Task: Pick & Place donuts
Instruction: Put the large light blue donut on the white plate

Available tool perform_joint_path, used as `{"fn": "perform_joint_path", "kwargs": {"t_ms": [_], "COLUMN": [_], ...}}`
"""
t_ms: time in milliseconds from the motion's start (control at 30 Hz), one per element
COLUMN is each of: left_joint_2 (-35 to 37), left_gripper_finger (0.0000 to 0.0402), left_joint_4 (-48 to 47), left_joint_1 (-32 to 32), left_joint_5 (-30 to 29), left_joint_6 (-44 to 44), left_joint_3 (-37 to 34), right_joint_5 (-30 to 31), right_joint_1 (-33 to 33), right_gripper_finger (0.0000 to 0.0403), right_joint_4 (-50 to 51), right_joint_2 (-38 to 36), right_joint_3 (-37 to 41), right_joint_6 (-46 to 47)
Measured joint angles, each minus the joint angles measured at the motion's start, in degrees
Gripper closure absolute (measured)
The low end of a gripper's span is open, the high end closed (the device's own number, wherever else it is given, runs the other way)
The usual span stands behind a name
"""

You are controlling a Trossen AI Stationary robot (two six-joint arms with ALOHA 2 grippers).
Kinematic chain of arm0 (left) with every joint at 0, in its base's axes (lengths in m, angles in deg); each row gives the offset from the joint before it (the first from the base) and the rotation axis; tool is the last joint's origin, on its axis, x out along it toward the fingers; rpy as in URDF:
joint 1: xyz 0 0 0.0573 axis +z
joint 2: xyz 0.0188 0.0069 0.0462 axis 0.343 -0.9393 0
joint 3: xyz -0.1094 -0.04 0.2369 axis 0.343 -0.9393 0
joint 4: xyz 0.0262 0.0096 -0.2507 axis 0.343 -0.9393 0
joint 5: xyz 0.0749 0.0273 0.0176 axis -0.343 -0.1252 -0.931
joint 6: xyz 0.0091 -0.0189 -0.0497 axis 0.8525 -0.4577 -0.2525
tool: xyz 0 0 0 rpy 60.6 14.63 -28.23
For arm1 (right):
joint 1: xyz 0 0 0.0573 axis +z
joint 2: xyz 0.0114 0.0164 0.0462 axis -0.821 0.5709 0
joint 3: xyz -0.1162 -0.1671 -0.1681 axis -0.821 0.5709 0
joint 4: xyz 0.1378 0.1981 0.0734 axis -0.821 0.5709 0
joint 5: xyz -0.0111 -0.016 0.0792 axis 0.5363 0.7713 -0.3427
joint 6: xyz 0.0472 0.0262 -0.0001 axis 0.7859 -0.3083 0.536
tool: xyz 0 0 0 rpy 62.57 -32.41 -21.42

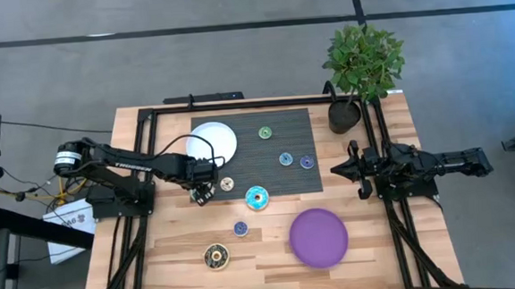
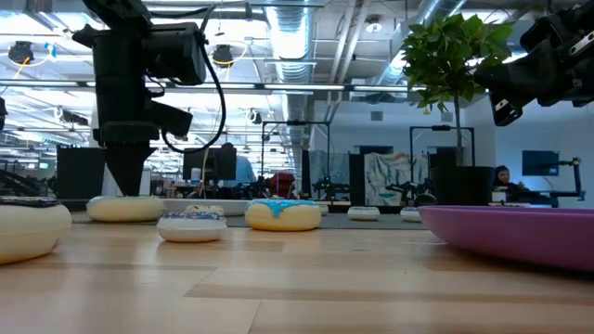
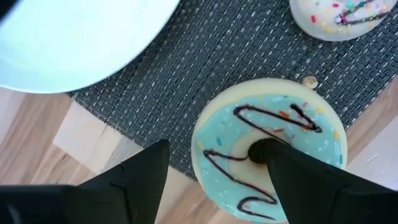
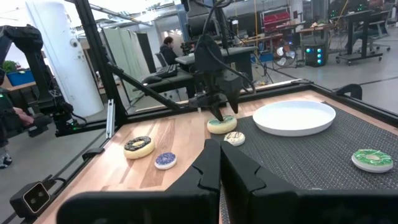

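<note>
Left gripper (image 3: 214,149): positioned low over the desk (image 1: 157,267), at the near-left corner of the dark mat (image 1: 282,183), just off the white plate (image 1: 214,143).
Left fingers (image 3: 140,180): released and spread. One finger is at the hole of the mint-iced donut (image 3: 273,127). The other stands outside the ring with a visible gap, so nothing is grasped.
Mint-iced donut: lies flat, half on the mat edge and half on the wood, directly under the left gripper. Its icing carries a dark zigzag drizzle.
Cream sprinkled donut (image 1: 227,184): flat on the mat edge, just beside the mint-iced donut but not touching it.
Teal donut (image 1: 257,197): on the near edge of the mat, right of the cream one.
Green donut (image 1: 265,133): on the mat, right of the white plate.
Blue donut (image 1: 285,159) and purple donut (image 1: 306,162): near each other at the right part of the mat.
Small blue-iced donut (image 1: 240,228): on bare wood, between the mat and the brown-iced donut (image 1: 216,255).
Purple plate (image 1: 318,237): on the wood, near right, carrying no donut.
White plate: carries no donut.
Right gripper (image 4: 219,155): waits at the right side of the desk, raised, fingers clenched together on nothing.
Potted plant (image 1: 360,66): far right corner of the desk.
</note>
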Motion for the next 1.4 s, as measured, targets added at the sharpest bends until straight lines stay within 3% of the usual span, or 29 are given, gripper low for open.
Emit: {"fn": "perform_joint_path", "kwargs": {"t_ms": [533,967,1400], "left_joint_2": [-0.03,-8.77,-8.15], "left_gripper_finger": [0.0149,0.0159,0.0160], "left_joint_4": [0.06,1.95,1.98], "left_joint_1": [-0.02,-0.20,-0.20], "left_joint_5": [-0.04,1.80,1.47], "left_joint_6": [-0.51,-2.70,-2.50], "left_joint_3": [-0.09,0.29,1.65], "right_joint_5": [0.01,0.01,0.00], "right_joint_1": [0.01,0.02,0.02], "right_gripper_finger": [0.0403,0.0403,0.0403], "right_joint_4": [0.00,0.00,0.00], "right_joint_2": [0.01,0.01,0.00], "right_joint_3": [0.01,0.00,0.02], "right_joint_6": [0.00,0.00,0.00]}}
